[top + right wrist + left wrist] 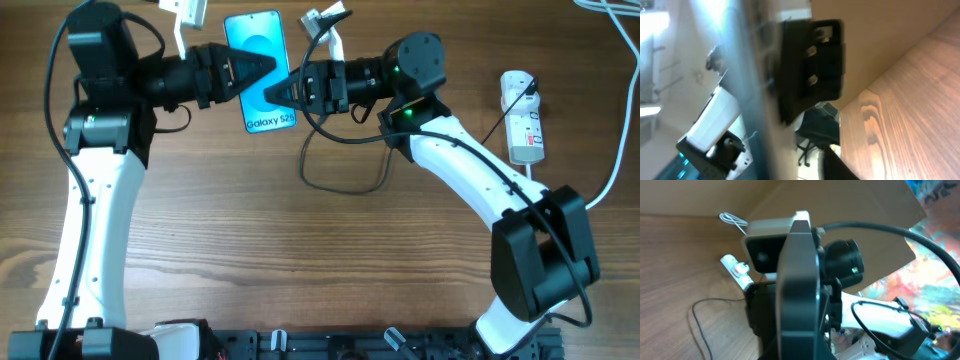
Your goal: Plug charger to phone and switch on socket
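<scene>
Phone (pixel 255 35) is light, stiff and slick glass, and seems held up off the desk (pixel 300 270) near its far edge. My left end effector (pixel 270 69) is clamped on its side (flat edges, safest hold). Right end effector (pixel 272 96) touches the lower corner; I cannot tell its opening. Charger (pixel 303 168) tip is hidden.

- We counted one phone (pixel 262 40).
- We counted one socket (pixel 522 120).
- We found one thin black cable (pixel 340 190).
- We found one thick white cord (pixel 617 165).
- We counted two arms: one left arm (pixel 95 200) and one right arm (pixel 470 180).
- We saw one table (pixel 300 270).
</scene>
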Robot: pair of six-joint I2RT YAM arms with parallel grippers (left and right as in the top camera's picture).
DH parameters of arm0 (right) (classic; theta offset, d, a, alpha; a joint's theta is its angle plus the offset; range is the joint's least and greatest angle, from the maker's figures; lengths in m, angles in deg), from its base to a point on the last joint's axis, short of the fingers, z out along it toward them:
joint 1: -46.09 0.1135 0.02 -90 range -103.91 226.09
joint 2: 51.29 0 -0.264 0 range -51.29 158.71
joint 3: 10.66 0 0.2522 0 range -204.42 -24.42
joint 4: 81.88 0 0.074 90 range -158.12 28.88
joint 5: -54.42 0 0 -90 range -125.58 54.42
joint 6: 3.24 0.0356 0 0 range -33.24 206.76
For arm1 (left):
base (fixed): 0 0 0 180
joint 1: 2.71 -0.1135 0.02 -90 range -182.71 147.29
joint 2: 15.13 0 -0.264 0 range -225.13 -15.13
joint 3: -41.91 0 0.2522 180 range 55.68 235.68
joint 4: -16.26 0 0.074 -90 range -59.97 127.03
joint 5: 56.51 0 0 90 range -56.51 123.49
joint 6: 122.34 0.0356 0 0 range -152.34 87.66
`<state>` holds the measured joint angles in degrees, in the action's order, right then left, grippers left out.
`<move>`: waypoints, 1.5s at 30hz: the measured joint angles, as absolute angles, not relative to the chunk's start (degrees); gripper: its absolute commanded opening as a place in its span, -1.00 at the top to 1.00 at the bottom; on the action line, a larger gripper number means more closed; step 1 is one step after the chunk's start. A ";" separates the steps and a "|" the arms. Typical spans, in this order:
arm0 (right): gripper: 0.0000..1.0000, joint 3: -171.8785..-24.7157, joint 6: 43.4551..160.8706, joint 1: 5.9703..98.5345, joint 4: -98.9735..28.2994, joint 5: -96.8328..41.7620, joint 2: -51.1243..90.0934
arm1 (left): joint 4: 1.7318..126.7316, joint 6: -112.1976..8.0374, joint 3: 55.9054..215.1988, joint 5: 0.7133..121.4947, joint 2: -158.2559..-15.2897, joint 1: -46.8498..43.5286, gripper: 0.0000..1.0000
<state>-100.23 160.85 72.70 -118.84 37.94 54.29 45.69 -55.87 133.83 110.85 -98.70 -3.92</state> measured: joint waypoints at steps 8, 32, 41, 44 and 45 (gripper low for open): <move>-1.00 -100.19 149.66 67.02 -96.68 38.77 55.43 | 75.83 -40.18 134.31 88.56 -96.95 -2.17 0.92; -0.99 -99.93 111.08 63.76 -35.85 -24.29 55.82 | 75.98 -52.13 131.27 32.43 -127.26 15.09 0.49; -0.99 -99.93 111.08 63.76 -35.96 -24.29 55.82 | 76.24 -52.22 131.27 32.03 -127.42 15.31 0.73; -0.99 -99.93 111.08 63.76 -35.96 -24.31 55.82 | 76.24 -52.42 131.27 32.03 -127.42 15.31 0.72; -0.99 -99.93 111.08 63.76 -35.96 -24.29 55.82 | 76.26 -52.42 131.27 32.01 -127.42 15.31 0.73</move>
<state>-99.93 111.08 63.76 -35.96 -24.29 55.82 76.26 -52.42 131.27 32.01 -127.42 15.31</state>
